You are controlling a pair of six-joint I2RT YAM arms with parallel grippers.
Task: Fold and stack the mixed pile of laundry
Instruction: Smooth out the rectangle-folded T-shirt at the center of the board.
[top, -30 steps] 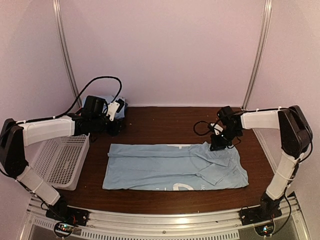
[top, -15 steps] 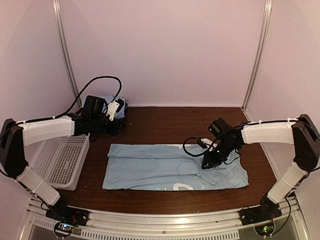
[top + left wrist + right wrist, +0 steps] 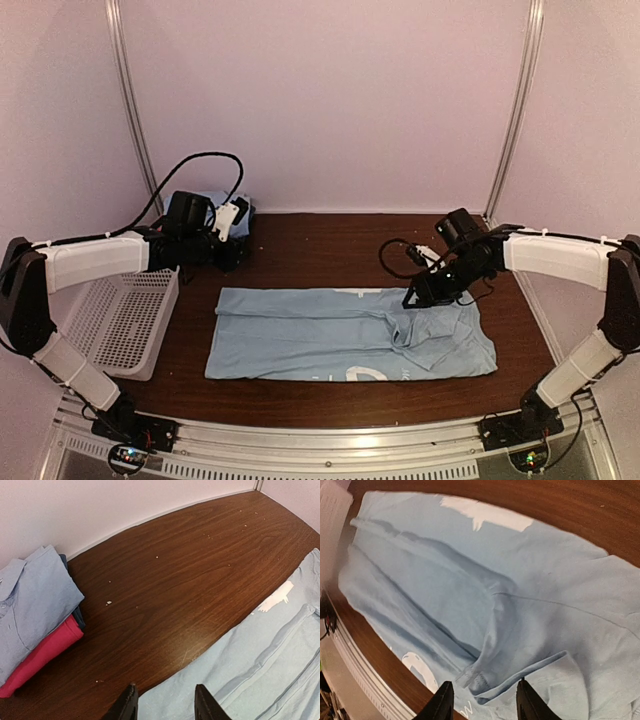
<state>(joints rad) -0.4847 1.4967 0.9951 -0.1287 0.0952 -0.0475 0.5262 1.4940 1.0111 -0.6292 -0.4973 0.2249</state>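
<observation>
Spread flat across the middle of the tabletop point(image 3: 330, 240): a light blue polo point(image 3: 340, 335), with white print at its far and near edges. Right jaws parted, pinching nothing, poised over the polo's rumpled right part near the far edge, a folded flap of cloth right below the tips. Left jaws parted too, empty, over bare wood just beyond the polo's far left edge. In the back left corner, well apart from both: a folded stack point(image 3: 30, 600) of light blue garments, with a magenta cloth point(image 3: 45, 652) under the top one. White basket point(image 3: 120, 320) at the tabletop's left edge.
</observation>
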